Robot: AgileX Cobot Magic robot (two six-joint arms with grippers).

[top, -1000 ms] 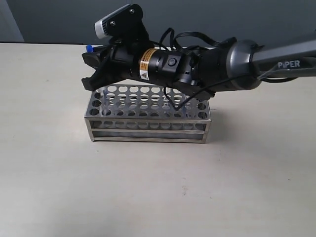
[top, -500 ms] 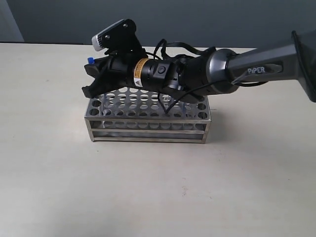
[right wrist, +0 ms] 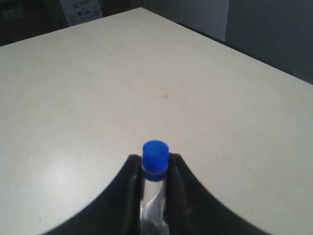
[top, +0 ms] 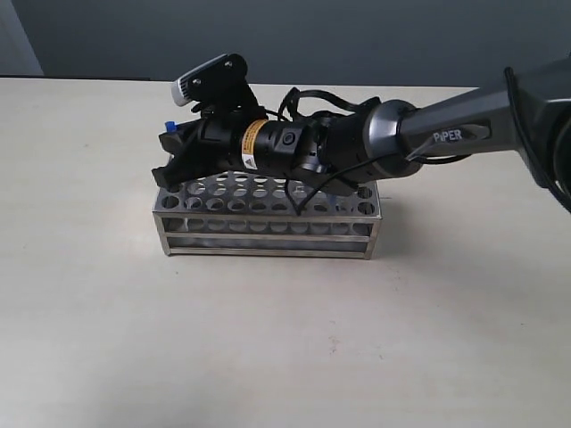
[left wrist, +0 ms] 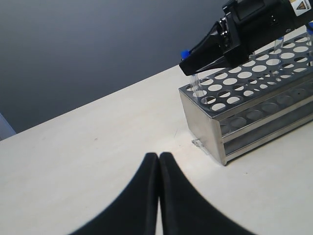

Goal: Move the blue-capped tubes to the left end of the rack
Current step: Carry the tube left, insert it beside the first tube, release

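The silver rack stands mid-table. My right gripper reaches across it to its left end, shut on a blue-capped tube. In the right wrist view the tube stands upright between the black fingers, its cap just above the tips. From the left wrist view the tube meets the top plate of the rack at the far left corner hole. The other tubes are mostly hidden behind the arm. My left gripper is shut and holds nothing, over bare table left of the rack.
The right arm's dark body lies low across the whole length of the rack's top. Pale tabletop spreads in front of the rack, and a dark wall runs behind the table.
The right gripper has come down with the blue-capped tube at the rack's left end; the cap now sits lower, close above the top plate.
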